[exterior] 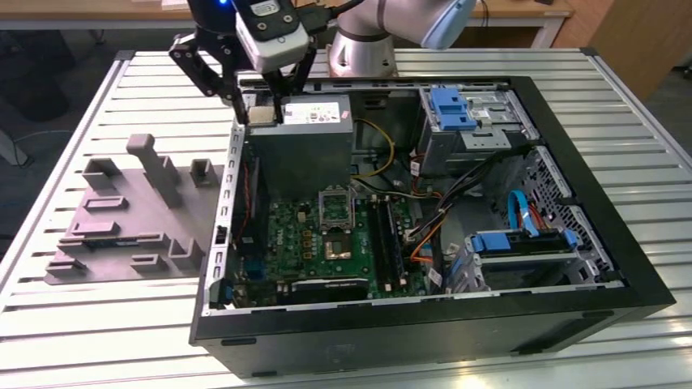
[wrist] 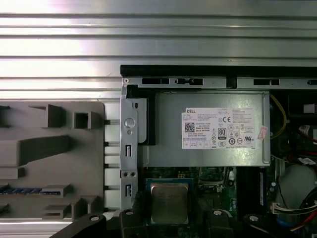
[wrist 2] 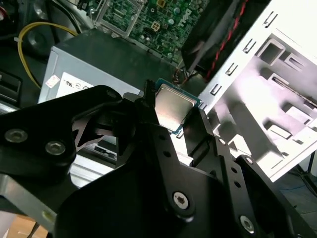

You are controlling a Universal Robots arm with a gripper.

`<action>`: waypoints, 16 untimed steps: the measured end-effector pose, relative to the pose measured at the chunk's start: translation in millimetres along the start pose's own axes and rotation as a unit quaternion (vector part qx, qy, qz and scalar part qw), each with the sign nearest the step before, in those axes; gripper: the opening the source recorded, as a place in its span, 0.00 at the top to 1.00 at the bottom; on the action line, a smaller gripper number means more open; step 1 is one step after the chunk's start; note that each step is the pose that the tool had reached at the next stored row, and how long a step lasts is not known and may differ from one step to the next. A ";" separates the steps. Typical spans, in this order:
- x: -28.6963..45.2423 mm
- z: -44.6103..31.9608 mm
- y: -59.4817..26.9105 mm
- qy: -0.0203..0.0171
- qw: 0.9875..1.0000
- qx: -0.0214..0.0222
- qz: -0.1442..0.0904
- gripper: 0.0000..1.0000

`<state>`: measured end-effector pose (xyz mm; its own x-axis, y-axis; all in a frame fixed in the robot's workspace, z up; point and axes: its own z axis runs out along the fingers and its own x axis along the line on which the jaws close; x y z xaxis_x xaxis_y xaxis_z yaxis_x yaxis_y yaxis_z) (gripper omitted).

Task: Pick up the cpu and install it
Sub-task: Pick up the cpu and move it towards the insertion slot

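Observation:
My gripper [exterior: 259, 118] is shut on the cpu [exterior: 259, 115], a small flat square chip with a silver-grey metal top. In the exterior view it hangs above the back left corner of the open computer case [exterior: 605, 243], beside the grey power supply [exterior: 313, 142]. Both wrist views show the cpu [wrist 2: 173, 106] [wrist: 169, 202] clamped level between the black fingers [wrist 2: 198, 134] by its edges. The metal-framed socket [exterior: 335, 209] lies on the green motherboard [exterior: 308, 243] lower in the case, apart from the gripper.
A grey fixture plate [exterior: 125, 223] with upright blocks lies on the slatted table [exterior: 97, 324] at the exterior view's left. Inside the case are blue drive brackets [exterior: 449, 109], cables [exterior: 476, 186] and a fan shroud. The arm's base [exterior: 373, 49] stands behind the case.

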<state>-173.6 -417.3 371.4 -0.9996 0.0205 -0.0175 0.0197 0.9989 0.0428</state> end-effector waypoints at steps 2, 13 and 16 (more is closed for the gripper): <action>-4.4 0.1 0.1 0.000 1.000 0.000 0.000 0.53; -29.7 0.6 0.6 0.000 1.000 0.000 0.000 0.53; -36.4 0.8 0.7 0.000 1.000 0.000 0.000 0.53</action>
<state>-137.2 -417.3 371.2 -0.9996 0.0205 -0.0176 0.0197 0.9989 0.0429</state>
